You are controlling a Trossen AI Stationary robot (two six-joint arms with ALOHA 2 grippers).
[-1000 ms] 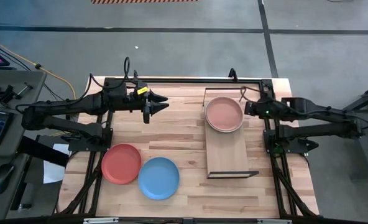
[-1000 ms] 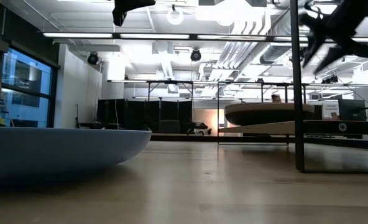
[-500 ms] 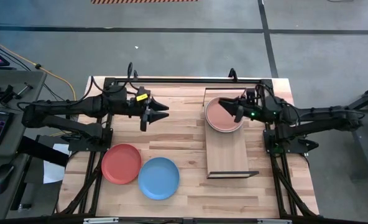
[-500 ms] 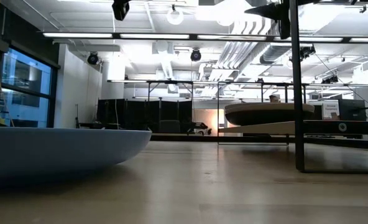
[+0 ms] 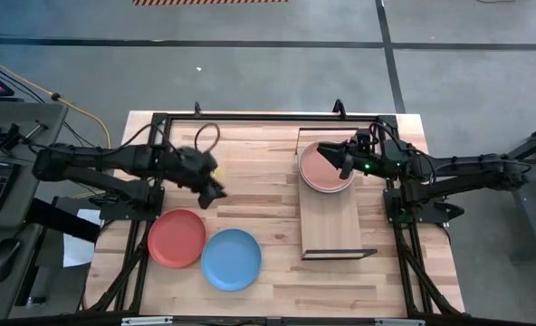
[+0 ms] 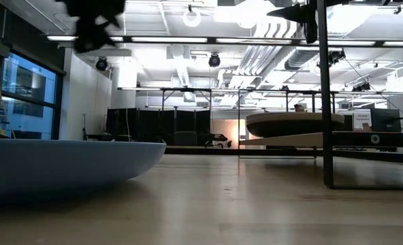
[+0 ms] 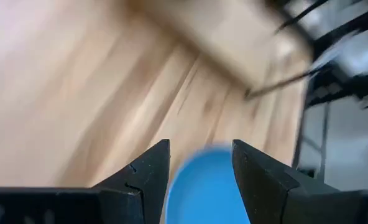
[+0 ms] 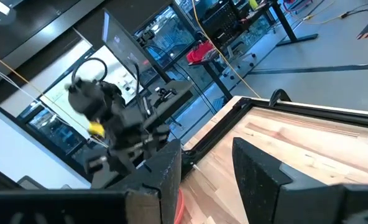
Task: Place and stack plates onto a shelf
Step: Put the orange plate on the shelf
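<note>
Since a moment ago we see our left hand (image 5: 215, 194), parted and empty, swung toward the blue plate (image 5: 231, 259) on the desk (image 5: 268, 290); right hand (image 5: 344, 164), open, hovers over the salmon plate (image 5: 323, 169) on the shelf (image 5: 333, 228).

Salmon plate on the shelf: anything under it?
The salmon plate tops a stack at the shelf's far end. A pale rim shows beneath it; how many plates lie below, and their colours, is covered. The right gripper hovers over it, jaws open.

The left claw (image 5: 215, 193) was swung down and back toward the red plate (image 5: 177, 238); the right claw (image 5: 344, 161) was extended over the shelf's stack (image 5: 326, 167).
</note>
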